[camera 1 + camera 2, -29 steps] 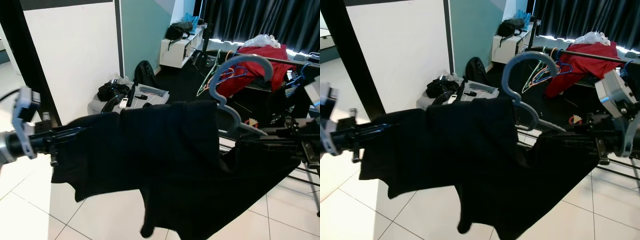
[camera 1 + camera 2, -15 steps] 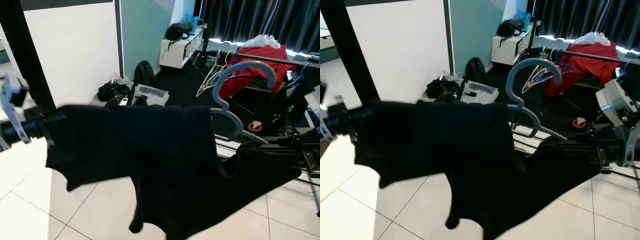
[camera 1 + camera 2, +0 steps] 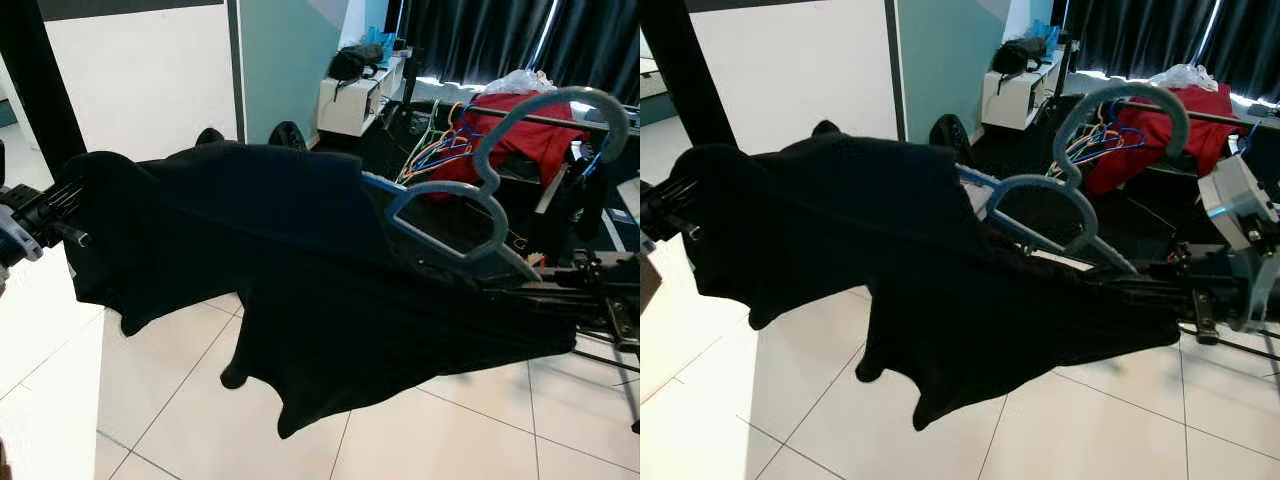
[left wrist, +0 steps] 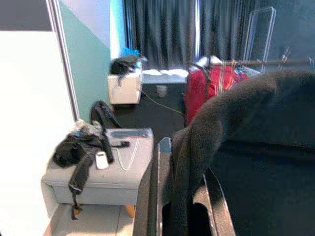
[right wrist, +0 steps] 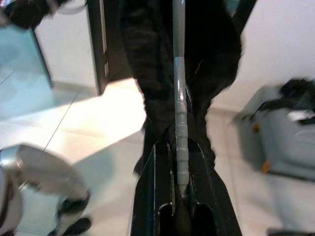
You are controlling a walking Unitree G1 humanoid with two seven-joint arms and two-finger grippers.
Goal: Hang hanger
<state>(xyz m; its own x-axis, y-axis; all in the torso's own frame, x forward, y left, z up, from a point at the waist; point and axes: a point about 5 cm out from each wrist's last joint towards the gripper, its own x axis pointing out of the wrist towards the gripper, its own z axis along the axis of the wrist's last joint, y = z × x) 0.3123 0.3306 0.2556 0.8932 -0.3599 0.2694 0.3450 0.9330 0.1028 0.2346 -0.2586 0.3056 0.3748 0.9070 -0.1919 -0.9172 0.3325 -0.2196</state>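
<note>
Between the two arms, stretched across the middle of the room, hangs a black garment [image 3: 300, 270] on a grey-blue hanger [image 3: 470, 215], its hook [image 3: 560, 110] raised toward the clothes rail [image 3: 1200, 112] at the back, where red clothing [image 3: 520, 140] and coloured hangers [image 3: 440, 155] are draped. The right gripper [image 5: 179, 196] has its two black fingers closed on the hanger's thin grey arm, which runs straight out between them with dark cloth bunched on either side. The left gripper [image 4: 179, 206] is pinched on a fold of the garment's far edge; its fingers look closed on cloth, though the fabric hides the tips, so the hold may be shallow.

Plastic hangers like this are light and fairly stiff, but the arm is smooth and could twist or slide in a two-finger grip — holding close to the neck would steady the hook better. The garment is soft and limp, heavier than the hanger, and will sag and swing; it can slip off a tilted shoulder. A grey ottoman [image 4: 118, 162] with bags stands by the white wall [image 3: 140, 80].
</note>
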